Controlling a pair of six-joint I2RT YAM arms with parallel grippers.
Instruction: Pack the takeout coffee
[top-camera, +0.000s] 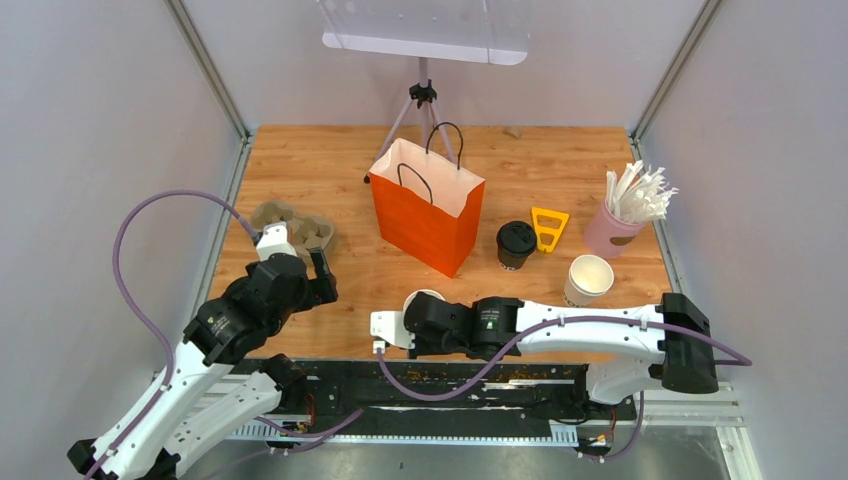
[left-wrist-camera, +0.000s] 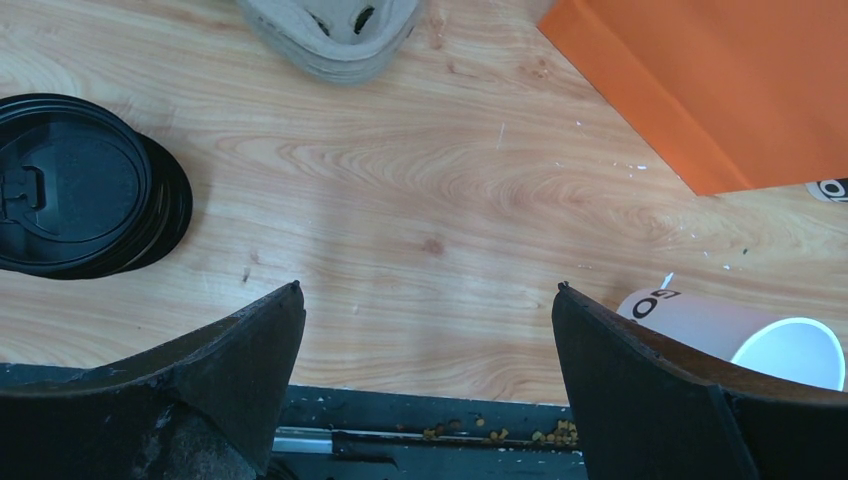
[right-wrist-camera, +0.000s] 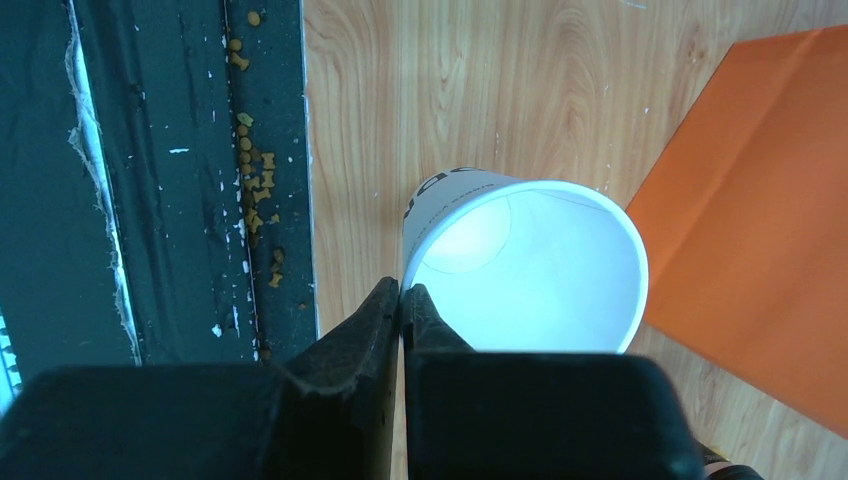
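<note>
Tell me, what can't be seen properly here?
Orange bag: its walls hide the inside, top view.
Black lid stack: missing from top view, likely under the left arm; count unclear.
White cup pinched by the right gripper: mostly covered by that arm, top view.

A wooden table top (top-camera: 330, 160) with warm grain fills the middle of the overhead view; plain grey walls close it in, the left wall (top-camera: 90, 120) at 9 o'clock, the right wall (top-camera: 770, 100) at 3 o'clock, the back wall (top-camera: 280, 60) at 12 o'clock; slanting metal posts (top-camera: 205, 65) mark the far corners at 11 and 1 o'clock; at 12 o'clock a white panel (top-camera: 425, 40) tops a thin tripod (top-camera: 423, 100); at 6 o'clock a black strip (top-camera: 450, 375) strewn with tan crumbs (right-wrist-camera: 250, 180) borders the table; below it lie silver rails (top-camera: 660, 405), then grey floor (top-camera: 450, 462); the light is even and soft.
</note>
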